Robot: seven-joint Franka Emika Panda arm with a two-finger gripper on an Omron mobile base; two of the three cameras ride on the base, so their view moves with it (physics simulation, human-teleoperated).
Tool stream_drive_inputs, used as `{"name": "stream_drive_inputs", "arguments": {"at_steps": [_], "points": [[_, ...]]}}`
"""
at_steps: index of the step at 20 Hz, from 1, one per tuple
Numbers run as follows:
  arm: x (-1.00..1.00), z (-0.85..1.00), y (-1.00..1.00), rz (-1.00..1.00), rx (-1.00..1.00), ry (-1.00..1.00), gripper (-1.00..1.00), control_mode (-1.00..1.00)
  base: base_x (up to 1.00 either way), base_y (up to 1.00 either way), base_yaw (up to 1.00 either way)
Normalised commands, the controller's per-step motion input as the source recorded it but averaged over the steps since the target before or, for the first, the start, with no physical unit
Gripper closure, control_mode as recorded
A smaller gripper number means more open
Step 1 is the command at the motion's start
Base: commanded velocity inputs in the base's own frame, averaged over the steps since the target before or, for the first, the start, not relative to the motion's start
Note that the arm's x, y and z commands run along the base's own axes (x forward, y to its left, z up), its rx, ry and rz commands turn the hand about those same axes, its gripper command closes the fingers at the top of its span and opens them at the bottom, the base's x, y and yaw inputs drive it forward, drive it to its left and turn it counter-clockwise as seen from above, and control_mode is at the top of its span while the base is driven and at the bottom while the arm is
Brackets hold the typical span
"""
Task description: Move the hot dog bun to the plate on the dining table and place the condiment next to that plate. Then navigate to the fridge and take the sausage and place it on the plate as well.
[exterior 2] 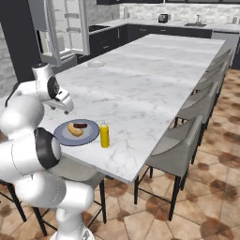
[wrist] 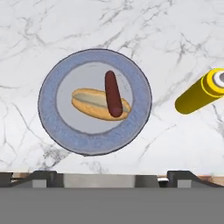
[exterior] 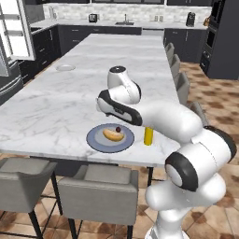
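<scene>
On the dining table, near its front edge, lies the blue-grey plate. The hot dog bun rests in the plate's middle, and the dark sausage lies across its right end. The same bun and sausage show from the left base. The yellow condiment stands upright just right of the plate, apart from it, as the bottle also shows from the right base. My gripper hangs open above the plate's near edge, with nothing between its fingers.
A small whitish dish sits far back left on the table. Grey stools line the near edge and more the right side. The fridge stands behind the table's left end with a door open.
</scene>
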Motion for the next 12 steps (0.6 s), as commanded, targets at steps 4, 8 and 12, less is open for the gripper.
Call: {"name": "stream_drive_inputs", "arguments": {"at_steps": [4,8,12], "points": [[-0.70,0.39,0.00,-0.07,0.11,0.00,-1.00,-1.00,0.00,0.00,0.00],[-0.74,0.31,-0.05,-0.06,0.03,-0.07,-1.00,-1.00,0.00,0.00,0.00],[-0.71,0.11,-0.27,0.00,0.00,-0.34,-1.00,-1.00,0.00,0.00,0.00]]}}
